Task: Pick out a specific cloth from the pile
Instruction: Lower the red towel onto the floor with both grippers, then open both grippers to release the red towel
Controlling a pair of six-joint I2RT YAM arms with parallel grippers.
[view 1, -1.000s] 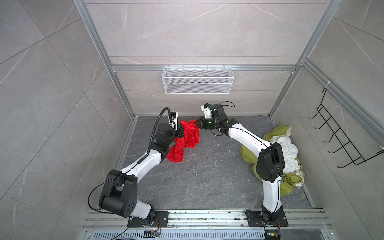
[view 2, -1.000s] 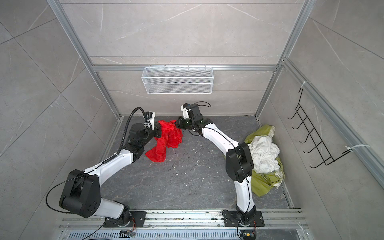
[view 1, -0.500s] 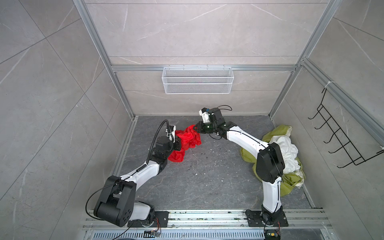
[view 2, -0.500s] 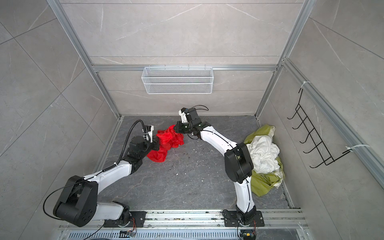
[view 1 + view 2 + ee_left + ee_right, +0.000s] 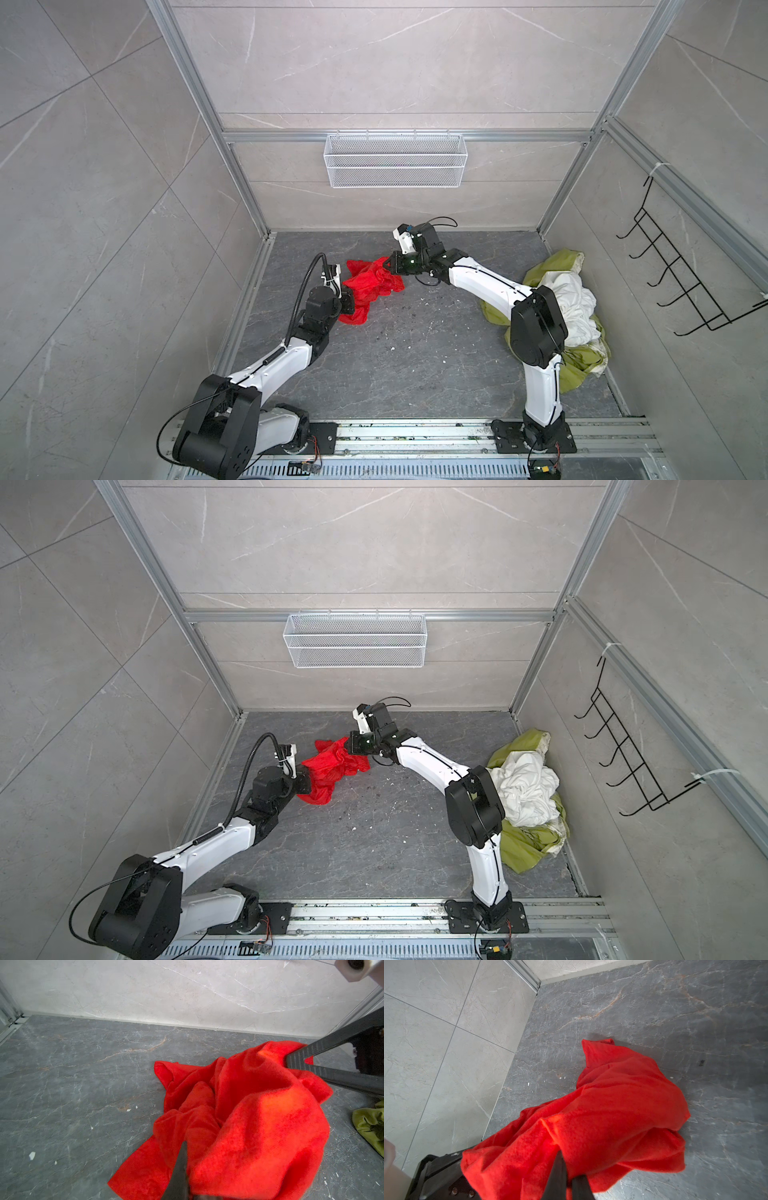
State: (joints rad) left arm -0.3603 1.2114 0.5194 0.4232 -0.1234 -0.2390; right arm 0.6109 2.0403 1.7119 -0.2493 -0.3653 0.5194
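red cloth (image 5: pixel 374 286) bunched on floor (image 5: pixel 415 365), left hand (image 5: pixel 352 301) and right hand (image 5: pixel 388 263) each clamped on it, pile (image 5: pixel 575 291) well apart

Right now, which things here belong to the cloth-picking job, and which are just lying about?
Job: red cloth, gripped by the left gripper and the right gripper; pile of green and white cloths, apart from it.
Lying about: wire basket on the back wall; hook rack on the side wall.

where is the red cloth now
In both top views the bright red fabric cloth sits left of centre, gripped by left pincer and right pincer, apart from the olive-green and white pile.
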